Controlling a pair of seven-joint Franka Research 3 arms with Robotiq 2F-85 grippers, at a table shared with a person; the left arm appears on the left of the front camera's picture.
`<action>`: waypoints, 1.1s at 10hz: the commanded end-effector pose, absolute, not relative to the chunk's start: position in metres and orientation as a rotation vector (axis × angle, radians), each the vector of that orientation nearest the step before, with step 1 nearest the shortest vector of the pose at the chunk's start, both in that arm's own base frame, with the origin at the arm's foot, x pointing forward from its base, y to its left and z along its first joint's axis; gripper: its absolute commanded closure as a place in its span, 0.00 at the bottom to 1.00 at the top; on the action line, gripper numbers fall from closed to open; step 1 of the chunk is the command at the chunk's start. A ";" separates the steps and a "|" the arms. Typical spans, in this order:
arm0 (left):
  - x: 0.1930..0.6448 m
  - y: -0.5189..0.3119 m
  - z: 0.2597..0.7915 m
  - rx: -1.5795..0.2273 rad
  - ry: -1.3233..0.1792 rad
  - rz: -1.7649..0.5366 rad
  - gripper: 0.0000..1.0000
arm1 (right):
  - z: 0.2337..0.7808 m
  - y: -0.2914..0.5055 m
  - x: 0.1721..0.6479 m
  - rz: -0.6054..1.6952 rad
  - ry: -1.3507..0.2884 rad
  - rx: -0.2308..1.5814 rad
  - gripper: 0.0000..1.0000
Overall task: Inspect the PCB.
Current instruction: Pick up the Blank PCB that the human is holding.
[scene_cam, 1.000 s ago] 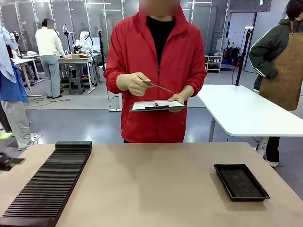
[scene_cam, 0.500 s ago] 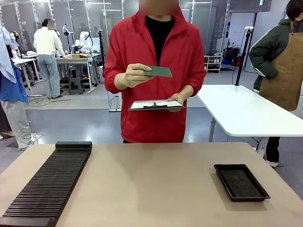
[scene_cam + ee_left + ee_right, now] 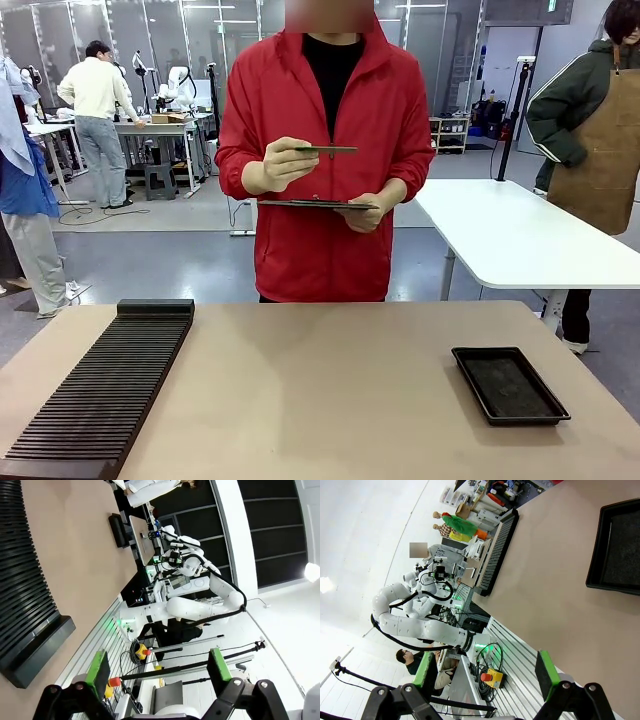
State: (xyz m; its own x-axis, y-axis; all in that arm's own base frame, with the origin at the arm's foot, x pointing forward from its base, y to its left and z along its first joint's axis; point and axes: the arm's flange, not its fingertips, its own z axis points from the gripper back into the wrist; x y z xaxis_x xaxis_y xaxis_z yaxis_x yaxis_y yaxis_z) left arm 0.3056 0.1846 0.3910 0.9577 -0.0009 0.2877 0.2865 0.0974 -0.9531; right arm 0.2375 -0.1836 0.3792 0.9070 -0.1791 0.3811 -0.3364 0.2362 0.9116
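Across the table a person in a red jacket holds the PCB (image 3: 327, 149) at chest height in one hand. It is a thin green board, lying flat and seen edge-on. The other hand holds a dark clipboard (image 3: 312, 204) level just under it. My left gripper (image 3: 159, 672) is open, with nothing between its green pads, and points away from the table's edge. In the right wrist view my right gripper (image 3: 484, 680) is also open and holds nothing, well off the table.
A long black slotted rack (image 3: 100, 390) lies on the left of the tan table (image 3: 320, 400); it also shows as the rack (image 3: 20, 580) and the rack (image 3: 497, 545). A shallow black tray (image 3: 508, 384) sits at the right, also seen as the tray (image 3: 620, 545). Other people stand farther back.
The person lifted the PCB from over the clipboard, showed its face, then turned it flat and edge-on. The clipboard was levelled. A gripper at the picture's left edge has drawn out of view.
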 end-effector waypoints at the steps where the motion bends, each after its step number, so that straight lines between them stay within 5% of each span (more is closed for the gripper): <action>1: 0.307 0.184 0.391 -1.447 -0.226 -0.217 0.00 | 0.381 -0.185 0.237 0.118 -0.466 1.351 0.00; 11: 0.307 0.184 0.391 -1.447 -0.226 -0.217 0.00 | 0.381 -0.185 0.237 0.118 -0.466 1.351 0.00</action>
